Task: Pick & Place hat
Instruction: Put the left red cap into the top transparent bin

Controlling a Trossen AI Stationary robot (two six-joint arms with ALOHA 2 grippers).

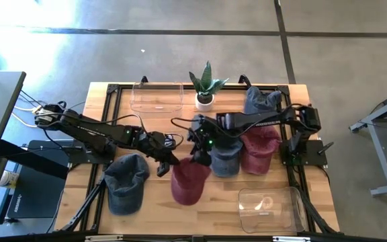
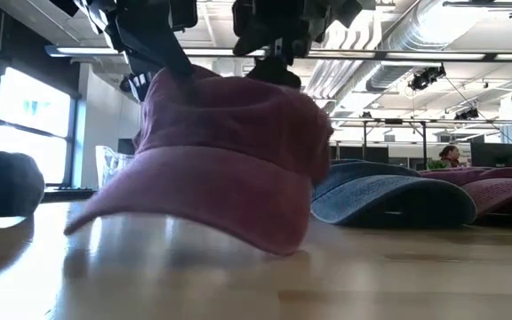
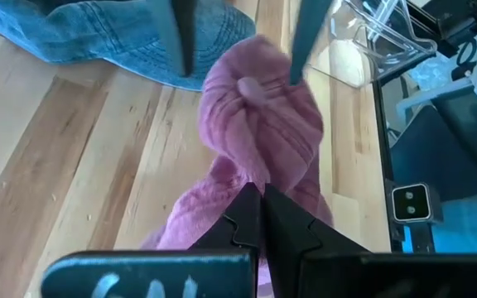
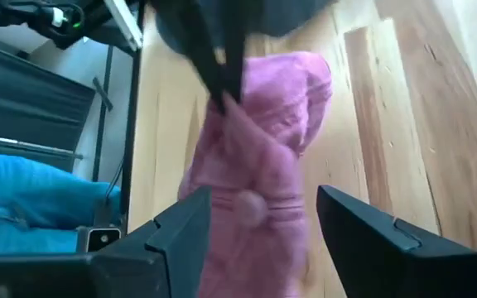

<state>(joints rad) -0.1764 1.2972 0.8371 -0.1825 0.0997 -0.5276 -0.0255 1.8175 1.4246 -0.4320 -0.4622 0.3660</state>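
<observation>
Red hat near the table's near edge, about mid-width, held up with its brim tilted down above the wood, crown bunched upward. Left gripper at the hat's left side, fingers pinched shut on a fold of its fabric, seen in the left wrist view as the two dark fingers meeting on the pink cloth. Right gripper just above the hat's far right part, jaws spread wide, straddling the crown without gripping it; in the right wrist view the pads stand on either side of the cloth. Blue hat just right of the red one and farther back, second red hat right of that, grey-blue hat well to the left. Potted plant at the far edge, clear bin left of it, another clear bin near right.
</observation>
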